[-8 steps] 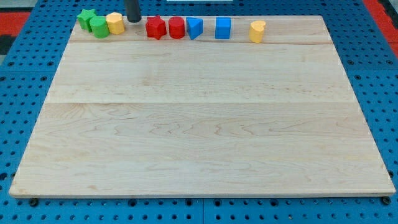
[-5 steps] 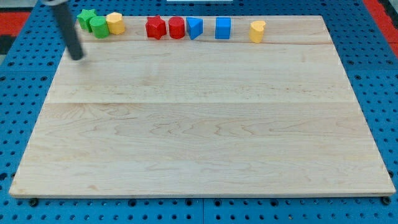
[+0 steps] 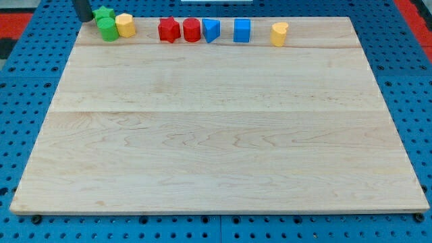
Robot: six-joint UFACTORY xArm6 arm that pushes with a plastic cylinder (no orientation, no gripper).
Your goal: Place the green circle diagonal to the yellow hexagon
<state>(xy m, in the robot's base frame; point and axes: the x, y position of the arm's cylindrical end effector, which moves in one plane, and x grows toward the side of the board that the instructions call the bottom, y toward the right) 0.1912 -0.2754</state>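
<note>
The green circle (image 3: pixel 107 29) sits at the board's top left, touching the yellow hexagon (image 3: pixel 125 25) on its right. A green star (image 3: pixel 102 13) lies just behind the circle, partly hidden by it. My tip (image 3: pixel 84 18) stands at the top left corner, right beside the green star's left side, above and left of the green circle.
Along the top edge, left to right, stand a red star (image 3: pixel 169 30), a red cylinder (image 3: pixel 192 30), a blue wedge-like block (image 3: pixel 211 30), a blue cube (image 3: pixel 242 30) and a yellow block (image 3: pixel 279 33). The wooden board (image 3: pixel 216 135) lies on a blue pegboard.
My tip went from right of the yellow hexagon down to the board's left edge, then back up to the green star's left. The star shifted slightly right, behind the green circle.
</note>
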